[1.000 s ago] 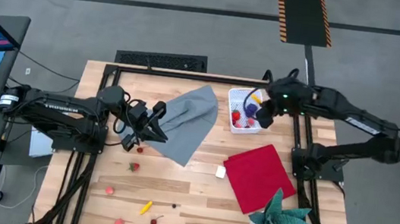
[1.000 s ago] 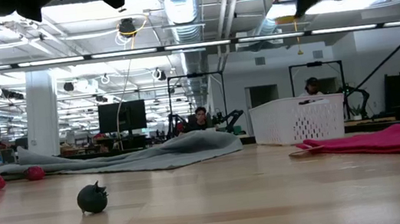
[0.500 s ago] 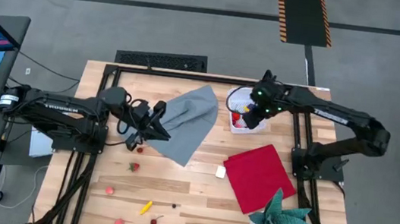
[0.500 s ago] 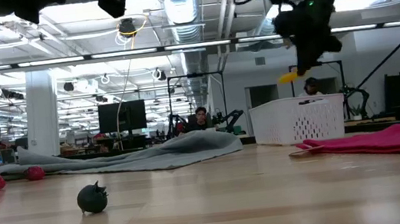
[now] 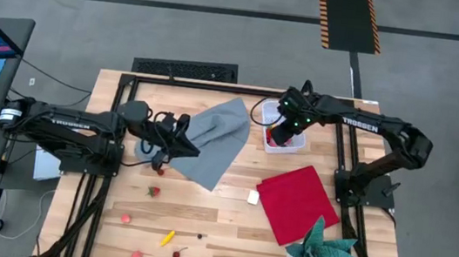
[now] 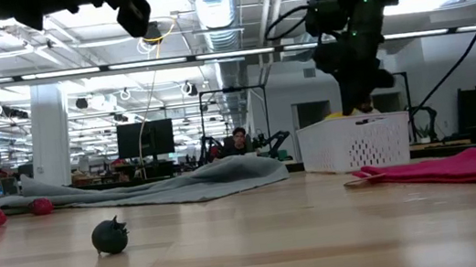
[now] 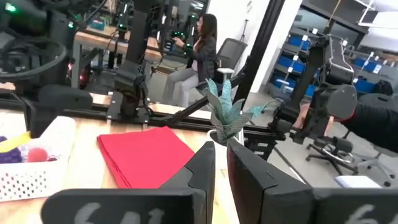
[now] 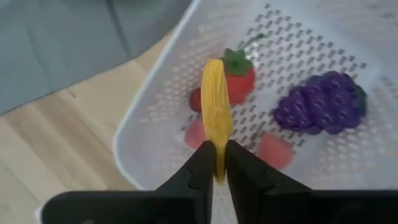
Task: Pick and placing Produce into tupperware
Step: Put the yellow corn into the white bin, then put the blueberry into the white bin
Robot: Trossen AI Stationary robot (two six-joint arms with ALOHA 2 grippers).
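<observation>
Right tool (image 8: 216, 163) over the white tub (image 8: 155, 134), clamped on a yellow piece (image 8: 216, 112).

Counter (image 5: 225, 233), wooden: the tub (image 5: 279, 133) sits toward its far edge, between the grey cloth (image 5: 215, 140) and the right arm's base. Inside the tub: a strawberry (image 8: 239, 74), a purple grape bunch (image 8: 320, 102), and pink and red pieces (image 8: 273, 149). The yellow piece is pinched at its lower end between the right tool's fingers, standing above the tub's perforated base. Left tool (image 5: 182, 145) is raised above the grey cloth's edge, its fingers (image 7: 205, 168) nearly together and nothing between them. Loose produce on the near left of the counter: a strawberry (image 5: 152, 191), a pink berry (image 5: 125, 218), a yellow piece (image 5: 168, 238), a cherry (image 5: 178, 251). Also present: a red cloth (image 5: 295, 202), a small white cube (image 5: 252, 197), a green plant (image 5: 320, 252).
</observation>
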